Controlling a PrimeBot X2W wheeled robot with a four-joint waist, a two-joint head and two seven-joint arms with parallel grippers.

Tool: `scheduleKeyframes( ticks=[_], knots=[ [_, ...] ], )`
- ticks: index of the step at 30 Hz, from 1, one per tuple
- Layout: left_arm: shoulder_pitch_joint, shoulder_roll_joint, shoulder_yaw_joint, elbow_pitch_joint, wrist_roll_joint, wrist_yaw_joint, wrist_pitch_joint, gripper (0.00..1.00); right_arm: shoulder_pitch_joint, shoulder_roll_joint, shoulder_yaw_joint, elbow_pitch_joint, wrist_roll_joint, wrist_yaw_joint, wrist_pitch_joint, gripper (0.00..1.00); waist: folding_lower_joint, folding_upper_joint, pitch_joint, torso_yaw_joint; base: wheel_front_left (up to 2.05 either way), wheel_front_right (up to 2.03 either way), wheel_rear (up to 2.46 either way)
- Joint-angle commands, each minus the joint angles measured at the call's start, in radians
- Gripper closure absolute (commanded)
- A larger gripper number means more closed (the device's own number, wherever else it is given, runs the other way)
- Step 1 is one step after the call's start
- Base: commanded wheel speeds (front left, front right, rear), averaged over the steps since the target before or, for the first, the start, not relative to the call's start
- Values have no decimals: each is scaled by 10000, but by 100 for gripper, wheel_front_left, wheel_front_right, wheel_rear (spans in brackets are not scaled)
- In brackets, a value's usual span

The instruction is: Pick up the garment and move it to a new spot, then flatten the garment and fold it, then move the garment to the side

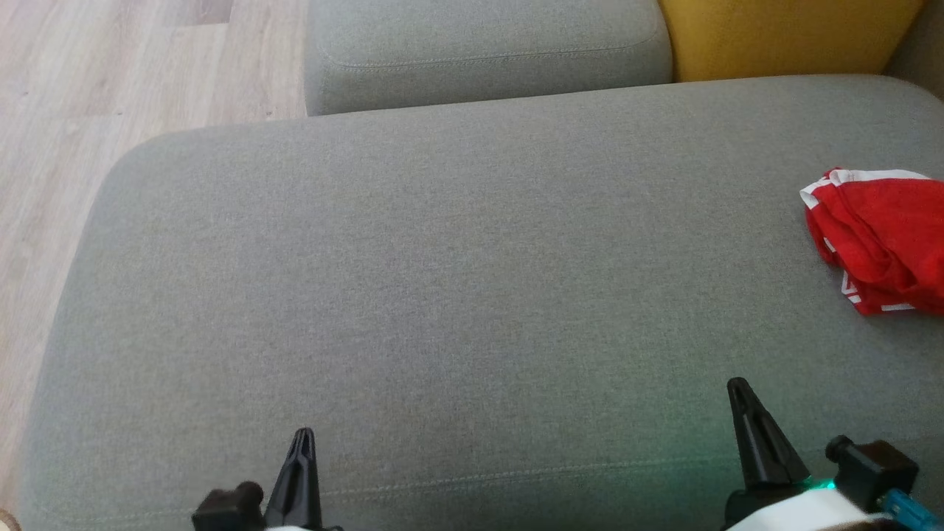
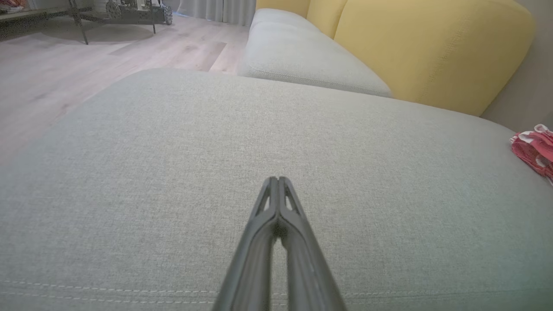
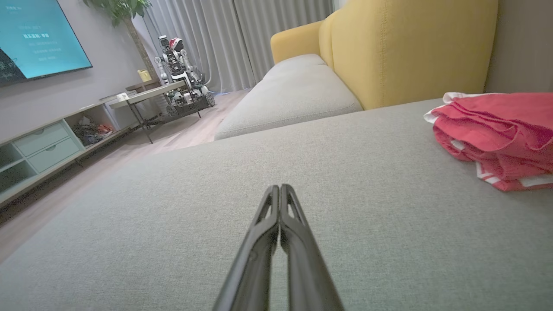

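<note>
The garment (image 1: pixel 881 240) is red with white trim and lies crumpled at the far right of the grey sofa seat (image 1: pixel 442 295); the right wrist view shows the garment (image 3: pixel 497 138) at its right edge, and the left wrist view shows the garment (image 2: pixel 533 151) small at its right edge. My left gripper (image 1: pixel 301 436) is at the lower left near the seat's front seam, shut and empty. My right gripper (image 1: pixel 737 387) is at the lower right, shut and empty, well short of the garment. In each wrist view the left gripper (image 2: pixel 278 179) and right gripper (image 3: pixel 280 188) have their tips pressed together over bare cushion.
A second grey cushion (image 1: pixel 487 51) and a yellow backrest (image 1: pixel 782 37) lie behind the seat. Wooden floor (image 1: pixel 110 110) runs along the left. Farther off are a TV cabinet (image 3: pixel 47 147), a screen (image 3: pixel 39 34) and a low table (image 3: pixel 147 97) with a small wheeled robot.
</note>
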Motion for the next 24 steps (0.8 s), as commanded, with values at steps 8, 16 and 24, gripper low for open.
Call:
scheduleKeyframes(
  ticks=[8, 16, 24],
  knots=[
    [-702, 108, 425, -109, -1229, -325, 229, 100, -651, -171, -7, -108, 1264, -1, 228, 100, 0, -1, 30, 18, 0, 0, 0],
    [-901, 142, 608, 27, -2121, -529, 393, 100, -810, -211, -16, 13, 2156, -1, 390, 100, 0, -1, 55, 33, 0, 0, 0],
    [-1122, 177, 825, 170, -3134, -758, 586, 100, -991, -250, -36, 151, 3166, -1, 582, 100, 0, -1, 83, 50, 0, 0, 0]
  ],
)
